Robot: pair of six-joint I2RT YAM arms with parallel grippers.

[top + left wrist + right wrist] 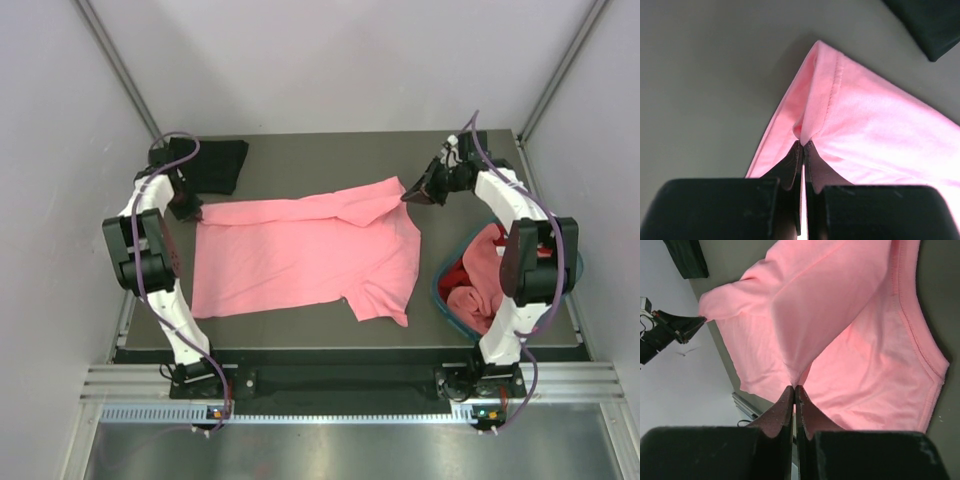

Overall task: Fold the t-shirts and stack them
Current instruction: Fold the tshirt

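Item: salmon pink t-shirt [300, 260] spread between the jaws, left gripper [803, 145] clamped tight on its hemmed corner, right gripper [794, 387] pinched closed on a fold

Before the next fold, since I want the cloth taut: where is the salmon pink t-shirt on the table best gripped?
Its two far corners, each gripper coming in from its own outer side: the salmon pink t-shirt lies with its far side lifted, hem leftward. The left gripper is shut on the far hem corner, the right gripper on the far shoulder fold.
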